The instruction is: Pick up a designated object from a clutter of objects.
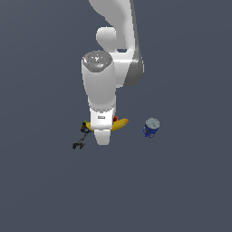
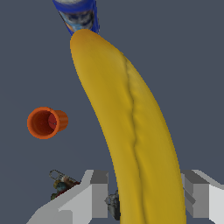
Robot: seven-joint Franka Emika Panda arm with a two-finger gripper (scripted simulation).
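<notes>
The yellow banana is held up above the grey floor, and in the wrist view it runs lengthwise between my two fingers. My gripper is closed on the banana's near part and holds it. One finger is on one side of it and the other is on the other side. In the exterior view my hand covers the banana's middle, so only the banana's ends show. The orange cup stands upright beside the banana.
The blue can with a pale top stands to the exterior view's right of the banana and shows past the banana's far tip in the wrist view. The black clamp-like tool lies to the exterior view's left, close to my hand.
</notes>
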